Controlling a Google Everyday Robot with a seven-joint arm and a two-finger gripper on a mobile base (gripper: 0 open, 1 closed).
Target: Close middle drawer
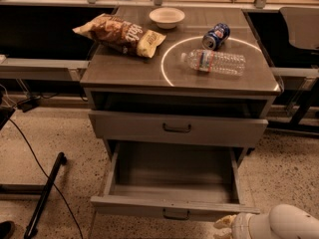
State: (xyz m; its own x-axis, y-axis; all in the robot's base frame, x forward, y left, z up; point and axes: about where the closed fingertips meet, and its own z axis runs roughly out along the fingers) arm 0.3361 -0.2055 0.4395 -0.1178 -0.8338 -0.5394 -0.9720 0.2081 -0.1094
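Note:
The middle drawer (172, 176) is pulled far out of the grey cabinet (124, 73), and its deep box is open and empty. Its shallow flat front (129, 206) carries a small dark bar handle (175, 214). Above it, the taller-fronted top drawer (129, 126) stands slightly out. The lowest drawer is hidden. My gripper (224, 228) is at the bottom right, just in front of and below the right end of the middle drawer's front. The white arm (286, 225) runs behind it.
On the cabinet top lie a chip bag (119, 34), a white bowl (167, 17), a blue can (216, 36) and a water bottle (214, 62). A black pole (45, 195) and a cable lie on the floor at left. Dark benches flank the cabinet.

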